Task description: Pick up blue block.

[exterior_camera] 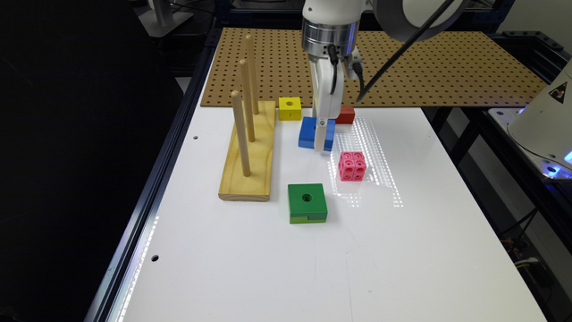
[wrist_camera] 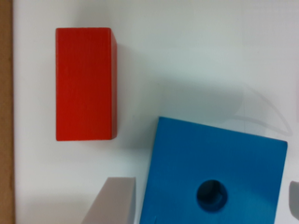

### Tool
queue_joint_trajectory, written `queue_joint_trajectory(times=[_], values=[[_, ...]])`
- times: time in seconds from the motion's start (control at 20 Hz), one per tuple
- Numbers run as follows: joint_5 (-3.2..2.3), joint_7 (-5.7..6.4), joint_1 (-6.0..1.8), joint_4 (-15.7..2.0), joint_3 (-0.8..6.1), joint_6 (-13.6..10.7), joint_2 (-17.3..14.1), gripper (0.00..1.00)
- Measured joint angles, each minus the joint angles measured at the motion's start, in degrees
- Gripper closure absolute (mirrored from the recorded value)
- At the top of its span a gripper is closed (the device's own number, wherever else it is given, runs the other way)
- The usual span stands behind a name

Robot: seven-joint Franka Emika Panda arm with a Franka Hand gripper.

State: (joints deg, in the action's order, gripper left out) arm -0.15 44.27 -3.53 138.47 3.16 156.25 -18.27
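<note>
Tool (exterior_camera: 322,142) fingers straddle the blue block (exterior_camera: 309,133) on the white tabletop (exterior_camera: 268,268), spread to the block's width, one grey finger (wrist_camera: 114,203) just beside its edge; contact unclear. A red block (wrist_camera: 85,84) lies near.

Tight room around the blue block (exterior_camera: 309,132)

The red block (exterior_camera: 345,115) sits close behind it and the yellow cube (exterior_camera: 289,108) near its far corner — the peg stand (exterior_camera: 248,152) walls the exterior view's left, while the green and pink blocks stand in front.
</note>
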Motion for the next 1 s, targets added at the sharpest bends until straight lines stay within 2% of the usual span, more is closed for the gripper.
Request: queue_joint_trajectory(times=[0.55,0.7,0.8,0.85,1.0], values=[[0.0,0.12,0.02,-0.59,0.39,0.1,-0.3,0.0],[-0.08,0.23,0.02,-0.71,0.41,1.7,-1.8,0.0],[-0.08,0.26,0.03,-0.73,0.43,1.8,-1.8,0.0],[-0.08,0.27,-0.01,-0.73,0.43,1.8,-1.8,1.0],[-0.08,0.27,-0.01,-0.73,0.43,1.8,-1.8,1.0]])
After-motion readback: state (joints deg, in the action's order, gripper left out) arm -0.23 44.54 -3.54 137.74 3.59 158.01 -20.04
